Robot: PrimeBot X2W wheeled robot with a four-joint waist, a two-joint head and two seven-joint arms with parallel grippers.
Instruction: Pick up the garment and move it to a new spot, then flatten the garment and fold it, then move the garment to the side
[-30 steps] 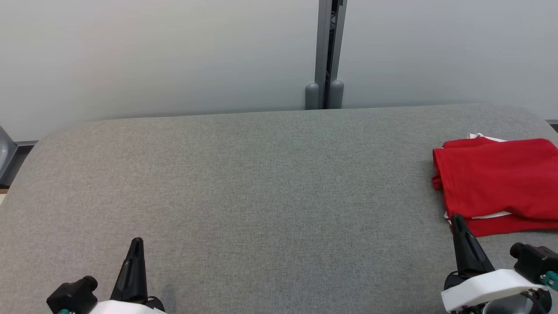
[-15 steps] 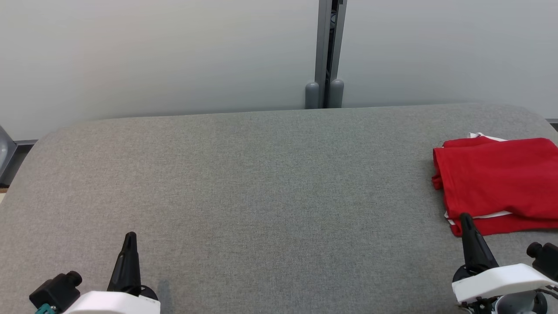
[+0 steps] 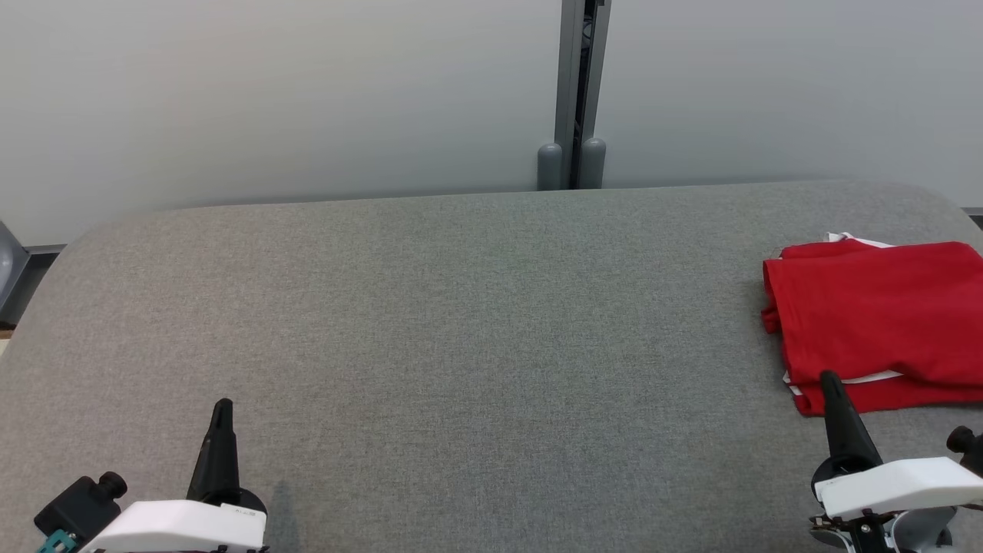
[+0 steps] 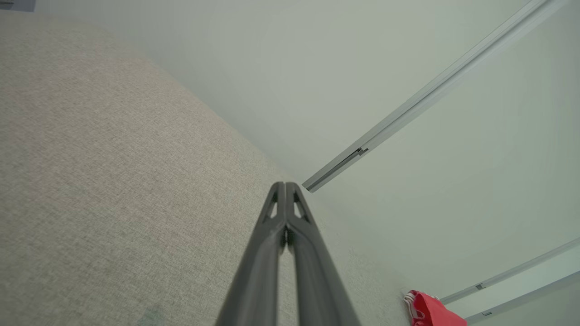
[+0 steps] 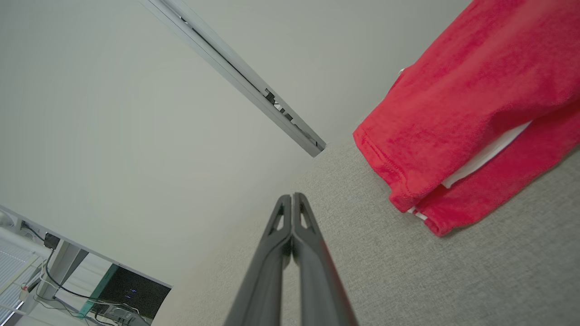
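1. The garment (image 3: pixel 875 315), red, lies folded in a neat block at the right end of the table (image 3: pixel 461 307), and part of it runs past the head view's edge.
2. My left gripper (image 3: pixel 223 405) sits low over the table's near left part. Its two fingers are pressed together with nothing between them.
3. My right gripper (image 3: pixel 828 378) is over the table's near right part, likewise closed on nothing. Its tip points at the garment's near left corner. The right wrist view shows bare table between tip and cloth, so I am not touching it.
4. I judge this to be the last step, moving the garment to the side, and it looks done: the fold is made and the block lies at the table's right end.
5. A white strip peeks out between the red layers on the side facing the table's near edge. I take it for an inner layer, though I cannot be sure.
6. The next move calls for little. I should draw both arms back over the table's near edge, keeping the right tip from catching that corner and pulling the fold open.
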